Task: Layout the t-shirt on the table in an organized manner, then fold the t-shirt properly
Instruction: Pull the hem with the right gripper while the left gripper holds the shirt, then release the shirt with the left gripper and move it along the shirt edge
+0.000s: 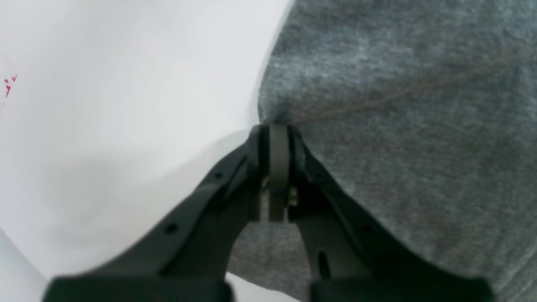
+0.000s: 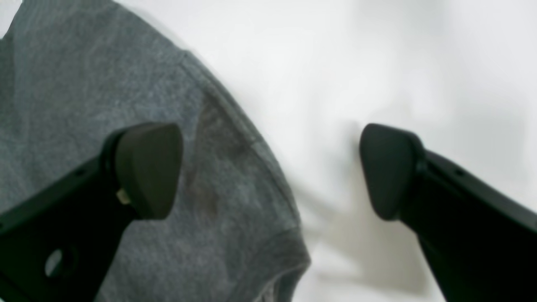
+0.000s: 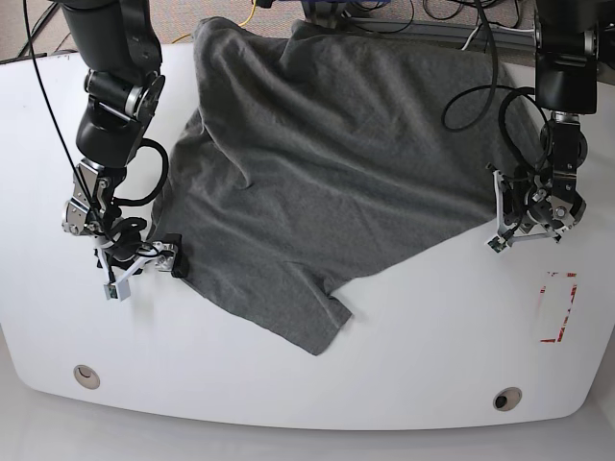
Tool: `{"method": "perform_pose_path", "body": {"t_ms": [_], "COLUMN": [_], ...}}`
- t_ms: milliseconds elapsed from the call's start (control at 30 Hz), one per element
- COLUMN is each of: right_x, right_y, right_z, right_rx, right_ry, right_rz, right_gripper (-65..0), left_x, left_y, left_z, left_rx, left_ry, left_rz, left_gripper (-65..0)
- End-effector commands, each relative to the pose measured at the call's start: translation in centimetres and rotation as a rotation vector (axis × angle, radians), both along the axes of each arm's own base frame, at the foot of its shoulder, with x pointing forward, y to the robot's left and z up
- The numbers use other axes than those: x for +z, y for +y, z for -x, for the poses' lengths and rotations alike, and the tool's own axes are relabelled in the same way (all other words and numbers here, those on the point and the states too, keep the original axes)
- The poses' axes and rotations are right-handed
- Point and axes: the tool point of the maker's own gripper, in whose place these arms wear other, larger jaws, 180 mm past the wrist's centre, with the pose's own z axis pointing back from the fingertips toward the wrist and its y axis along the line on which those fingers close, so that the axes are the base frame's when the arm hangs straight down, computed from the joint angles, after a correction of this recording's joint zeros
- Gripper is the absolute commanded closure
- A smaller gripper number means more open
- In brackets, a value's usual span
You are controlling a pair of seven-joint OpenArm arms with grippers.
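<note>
The grey t-shirt (image 3: 327, 173) lies spread and wrinkled across the middle and back of the white table (image 3: 404, 384), with one sleeve pointing toward the front. My left gripper (image 3: 497, 213) sits at the shirt's right corner. The left wrist view shows the left gripper (image 1: 277, 128) shut on the edge of the t-shirt (image 1: 398, 126). At the shirt's left edge, my right gripper (image 3: 154, 252) is low over the table. In the right wrist view the right gripper (image 2: 268, 167) is open, one finger (image 2: 147, 167) over the t-shirt (image 2: 84, 84), the other over bare table (image 2: 377, 63).
A red tape rectangle (image 3: 557, 307) marks the table at the right, in front of the left gripper. Two round grommet holes (image 3: 86, 376) (image 3: 506, 399) sit near the front edge. Cables lie beyond the back edge, where the shirt's far hem reaches.
</note>
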Motion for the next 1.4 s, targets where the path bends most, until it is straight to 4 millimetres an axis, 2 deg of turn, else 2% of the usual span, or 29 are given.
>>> {"method": "perform_pose_path", "body": {"t_ms": [0,167,367,500,567,633,833,967,1100,1300,1367], "right_x": [1.0,-0.1,-1.2,-1.6,-1.7,-1.8,-2.5,-2.5,-2.5,-1.7,-1.2], "right_y": [0.7,2.2,3.7,4.0,4.1,4.1,4.1,4.0,3.8,3.3,3.1], "right_z": [-1.0,-0.2,0.5,0.9,1.0,1.1,1.8,1.9,1.9,1.4,1.2], "right_rx": [0.014,0.044,0.061,0.063,0.063,0.064,0.066,0.065,0.063,0.063,0.064], "right_ry": [-0.026,0.038,0.069,0.078,0.080,0.084,0.100,0.102,0.102,0.078,0.065], "right_rz": [-0.009,-0.019,-0.043,-0.047,-0.048,-0.048,-0.047,-0.046,-0.042,-0.018,-0.006], "right_gripper": [-64.0,-51.7,-49.9,-49.1,-46.8,-40.6,-13.8,-1.3,0.0,-0.2,-0.2], "left_x": [0.1,0.2,0.3,0.4,0.4,0.5,1.0,1.1,1.2,2.5,3.0], "left_y": [0.1,0.2,0.1,0.1,0.1,0.1,0.2,0.2,0.2,0.4,0.9], "left_z": [0.1,0.0,-0.2,-0.3,-0.3,-0.4,-1.0,-1.1,-1.2,-2.6,-2.9], "left_rx": [-0.004,-0.001,-0.003,-0.003,-0.004,-0.003,-0.001,0.000,0.000,0.014,0.042], "left_ry": [0.005,0.003,-0.003,-0.004,-0.006,-0.008,-0.025,-0.026,-0.030,-0.069,-0.086], "left_rz": [-0.005,-0.004,-0.003,-0.003,-0.003,-0.003,-0.003,-0.003,0.000,0.007,0.017], "left_gripper": [0.0,0.0,0.0,0.0,0.0,0.0,0.0,0.0,0.0,-0.1,-3.3]}}
